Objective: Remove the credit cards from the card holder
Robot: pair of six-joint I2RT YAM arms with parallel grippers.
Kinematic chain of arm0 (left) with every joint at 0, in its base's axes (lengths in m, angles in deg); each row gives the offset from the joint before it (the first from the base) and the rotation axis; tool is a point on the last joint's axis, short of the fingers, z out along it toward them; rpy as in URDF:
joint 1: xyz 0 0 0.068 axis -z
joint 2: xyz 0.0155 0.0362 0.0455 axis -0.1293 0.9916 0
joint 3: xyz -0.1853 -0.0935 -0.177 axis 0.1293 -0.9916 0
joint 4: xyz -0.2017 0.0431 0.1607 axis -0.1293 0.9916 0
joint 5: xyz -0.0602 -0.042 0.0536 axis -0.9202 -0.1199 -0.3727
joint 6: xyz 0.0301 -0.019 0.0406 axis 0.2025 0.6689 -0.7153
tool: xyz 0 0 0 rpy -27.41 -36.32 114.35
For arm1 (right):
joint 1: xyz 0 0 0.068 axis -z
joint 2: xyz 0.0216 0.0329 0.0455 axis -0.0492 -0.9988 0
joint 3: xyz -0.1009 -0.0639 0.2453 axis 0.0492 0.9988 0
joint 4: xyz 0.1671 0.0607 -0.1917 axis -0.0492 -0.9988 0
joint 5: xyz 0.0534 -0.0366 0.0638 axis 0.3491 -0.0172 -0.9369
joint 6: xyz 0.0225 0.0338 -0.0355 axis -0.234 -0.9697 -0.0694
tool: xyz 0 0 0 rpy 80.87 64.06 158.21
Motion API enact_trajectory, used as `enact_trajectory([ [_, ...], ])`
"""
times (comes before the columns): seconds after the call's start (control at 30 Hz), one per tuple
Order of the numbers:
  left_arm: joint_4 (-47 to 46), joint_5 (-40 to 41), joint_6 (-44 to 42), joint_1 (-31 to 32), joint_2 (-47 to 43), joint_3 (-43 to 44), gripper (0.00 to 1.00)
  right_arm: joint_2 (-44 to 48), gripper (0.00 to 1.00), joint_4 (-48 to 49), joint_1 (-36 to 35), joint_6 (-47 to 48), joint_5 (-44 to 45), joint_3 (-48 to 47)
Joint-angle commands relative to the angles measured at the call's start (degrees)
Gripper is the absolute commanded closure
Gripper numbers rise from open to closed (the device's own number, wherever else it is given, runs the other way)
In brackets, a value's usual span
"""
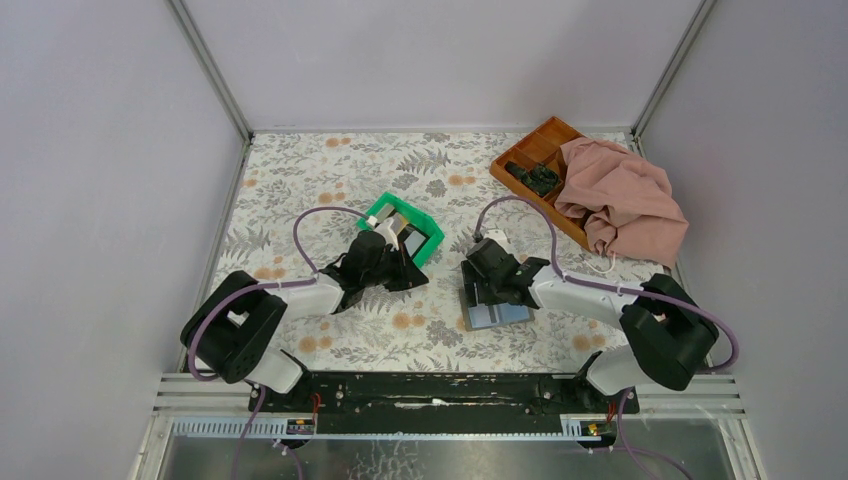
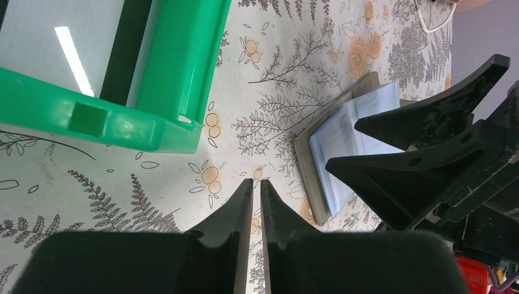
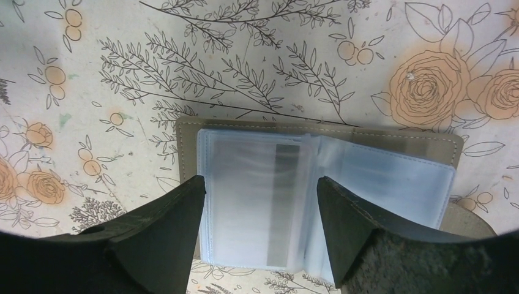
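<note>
The card holder (image 3: pixel 330 177) lies open on the floral table, its pale blue clear sleeves facing up; it also shows in the top view (image 1: pixel 497 316) and the left wrist view (image 2: pixel 343 138). One card (image 3: pixel 257 184) with a dark stripe sits in the left sleeve. My right gripper (image 3: pixel 260 180) is open, its jaws straddling that sleeve just above the holder (image 1: pixel 485 292). My left gripper (image 2: pixel 257 184) is shut and empty over bare table, between the green bin (image 2: pixel 177 79) and the holder (image 1: pixel 395 262). Cards (image 1: pixel 402 233) lie in the bin; one pale one shows there (image 2: pixel 43 49).
An orange-brown compartment tray (image 1: pixel 530 150) with dark items stands at the back right, partly covered by a pink cloth (image 1: pixel 625 200). A white cord loop (image 1: pixel 600 265) lies by the cloth. Walls enclose the table on three sides.
</note>
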Motion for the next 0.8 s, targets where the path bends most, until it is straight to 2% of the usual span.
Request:
enact_trajectory([
  [0.0,-2.9,-0.7,-0.3,-0.5,0.3,-0.1,0.85,-1.6,0.26,-0.3,-1.1,1.1,1.7,-2.8],
  [0.17,-3.0,-0.8,-0.3,-0.5,0.6,-0.1,0.85,-2.4,0.28,-0.4,-1.2,0.9,2.4,-2.7],
  [0.5,-3.0,-0.7,-0.2,-0.5,0.8,-0.1,0.85,-2.3,0.48,-1.6,-1.3,-0.5,4.2,-2.1],
  [0.6,-3.0,-0.7,-0.2,-0.5,0.8,-0.1,0.85,-2.2,0.57,-1.4,-1.3,-0.8,4.0,-1.9],
  [0.63,-3.0,-0.7,-0.3,-0.5,0.8,-0.2,0.85,-2.1,0.57,-1.3,-1.3,-0.9,4.0,-1.9],
  [0.67,-2.9,-0.7,-0.3,-0.5,0.7,-0.1,0.84,-2.0,0.52,-1.4,-1.3,-1.0,4.0,-2.0],
  [0.73,-2.9,-0.7,-0.3,-0.5,0.7,-0.2,0.85,-1.7,0.34,-1.4,-1.3,-0.9,3.9,-2.2],
  [0.77,-2.9,-0.6,-0.3,-0.5,0.6,-0.2,0.85,-1.6,0.29,-1.7,-1.3,-0.8,3.9,-2.5],
])
